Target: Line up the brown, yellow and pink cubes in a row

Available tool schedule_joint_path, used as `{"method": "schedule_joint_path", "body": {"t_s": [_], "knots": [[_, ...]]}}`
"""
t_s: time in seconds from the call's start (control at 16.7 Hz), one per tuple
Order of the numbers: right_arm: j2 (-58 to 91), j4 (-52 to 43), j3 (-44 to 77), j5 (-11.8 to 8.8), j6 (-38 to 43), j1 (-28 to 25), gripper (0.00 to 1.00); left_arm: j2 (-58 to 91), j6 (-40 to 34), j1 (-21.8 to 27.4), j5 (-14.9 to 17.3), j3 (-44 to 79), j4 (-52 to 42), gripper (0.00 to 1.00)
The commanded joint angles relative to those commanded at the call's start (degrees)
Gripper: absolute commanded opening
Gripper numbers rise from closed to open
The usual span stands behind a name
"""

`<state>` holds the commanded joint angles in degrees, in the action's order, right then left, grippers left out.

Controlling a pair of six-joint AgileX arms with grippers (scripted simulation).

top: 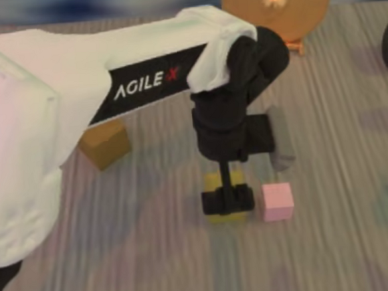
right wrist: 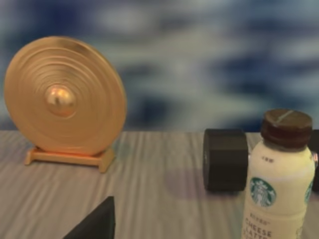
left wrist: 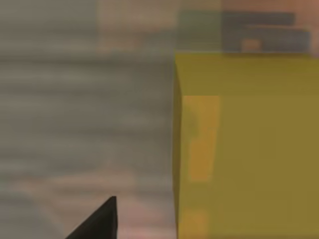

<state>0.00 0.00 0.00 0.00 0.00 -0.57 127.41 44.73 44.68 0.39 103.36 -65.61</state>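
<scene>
Three cubes sit on the wood-grain table (top: pixel 360 240): the brown cube (top: pixel 105 144) at centre left of the top view, partly under the left arm; the yellow cube (top: pixel 218 184) just below centre; and the pink cube (top: pixel 278 201) just beside it to the right, apart by a thin gap. My left gripper (top: pixel 228 200) is down over the yellow cube, its dark body covering most of the top face. Whether its fingers are apart or clamped on the cube I cannot tell; the left wrist view shows only a flat yellow side close up and one dark fingertip (left wrist: pixel 102 221).

The right arm does not show in the top view; its wrist camera faces a golden disc on a stand (right wrist: pixel 65 102), a dark cylinder (right wrist: pixel 225 159) and a Starbucks bottle (right wrist: pixel 278 177).

All three cubes look rigid, light and matte, so I judge they will not slip or crush. Opposite flat side faces, pinched squarely near mid-height, seem the best hold.
</scene>
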Motion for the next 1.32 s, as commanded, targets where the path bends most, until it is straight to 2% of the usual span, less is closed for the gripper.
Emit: {"method": "schedule_joint_path", "body": {"t_s": [0.18, 0.48, 0.6, 0.72, 1.08, 1.2, 1.32], "knots": [[0.0, 0.0, 0.0, 0.0, 0.0, 0.0, 1.0, -1.48, -0.05, -0.41, 0.1, 3.46, -4.6, 1.0], [0.0, 0.0, 0.0, 0.0, 0.0, 0.0, 1.0, -1.43, -0.1, -0.27, 0.09, 3.74, -4.82, 1.0], [0.0, 0.0, 0.0, 0.0, 0.0, 0.0, 1.0, -0.79, -0.72, -2.23, 0.03, 4.77, -5.2, 1.0], [0.0, 0.0, 0.0, 0.0, 0.0, 0.0, 1.0, 0.34, -2.08, -6.58, -0.05, 6.41, -5.9, 1.0], [0.0, 0.0, 0.0, 0.0, 0.0, 0.0, 1.0, 4.07, -7.48, -25.14, -0.19, 11.58, -8.43, 1.0], [0.0, 0.0, 0.0, 0.0, 0.0, 0.0, 1.0, 4.46, -8.64, -27.97, -0.16, 12.64, -8.66, 1.0], [0.0, 0.0, 0.0, 0.0, 0.0, 0.0, 1.0, 4.51, -8.87, -28.49, -0.16, 12.86, -8.69, 1.0]]}}
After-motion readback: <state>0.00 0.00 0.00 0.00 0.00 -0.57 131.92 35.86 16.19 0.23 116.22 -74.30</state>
